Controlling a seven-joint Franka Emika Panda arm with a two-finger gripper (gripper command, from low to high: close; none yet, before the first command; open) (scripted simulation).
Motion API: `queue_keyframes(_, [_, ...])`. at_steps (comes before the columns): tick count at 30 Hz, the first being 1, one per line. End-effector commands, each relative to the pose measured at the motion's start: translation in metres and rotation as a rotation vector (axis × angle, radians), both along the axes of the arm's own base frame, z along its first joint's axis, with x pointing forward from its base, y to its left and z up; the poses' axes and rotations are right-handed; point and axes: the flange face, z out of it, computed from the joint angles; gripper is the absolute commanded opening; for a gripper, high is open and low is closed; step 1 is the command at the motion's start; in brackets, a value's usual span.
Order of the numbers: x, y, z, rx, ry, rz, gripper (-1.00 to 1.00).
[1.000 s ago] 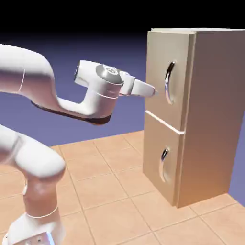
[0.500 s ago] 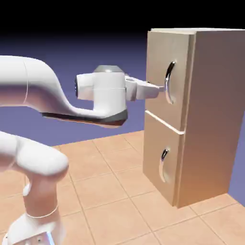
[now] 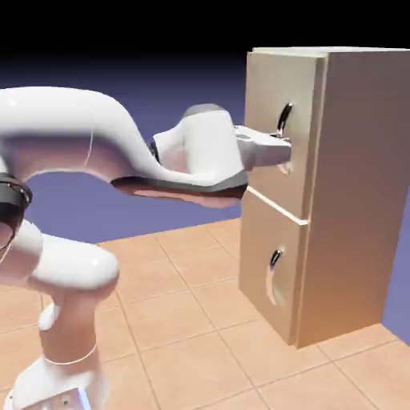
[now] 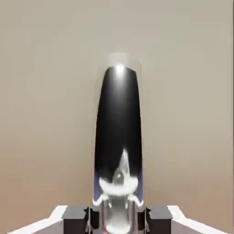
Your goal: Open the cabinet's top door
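Observation:
The tall tan cabinet (image 3: 352, 192) stands at the right of the exterior view. Its top door (image 3: 271, 96) looks flush with the cabinet front and carries a long curved silver handle (image 3: 284, 116). My gripper (image 3: 280, 150) has reached the middle of that handle and covers it there. In the hand view the handle (image 4: 119, 132) runs up the middle as a dark shiny bar against the tan top door (image 4: 45, 91). Both grey fingertips (image 4: 75, 215) press against the bar's sides at the bottom edge, so the gripper (image 4: 119, 215) is shut on the handle.
Below the top door sits a shorter door with a small curved handle (image 3: 275, 272). The cabinet stands on a floor of orange tiles (image 3: 184, 320). My white arm (image 3: 80, 152) arches in from the exterior view's left.
The hand has moved right, from short of the door onto the handle. Its fingers went from open to shut around the handle. The elbow swung forward and lower.

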Motion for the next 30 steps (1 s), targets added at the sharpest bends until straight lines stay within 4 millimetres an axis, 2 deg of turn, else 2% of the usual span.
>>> queue_keyframes(1, [-0.004, 0.003, 0.0, 0.001, 0.0, -0.021, -1.0])
queue_keyframes(17, [-0.058, 0.054, 0.0, 0.0, 0.0, -0.303, -1.0])
queue_keyframes(23, [-0.062, 0.059, 0.0, 0.0, 0.0, -0.329, -1.0])
queue_keyframes(30, [-0.074, 0.076, 0.0, 0.0, 0.0, -0.406, -1.0])
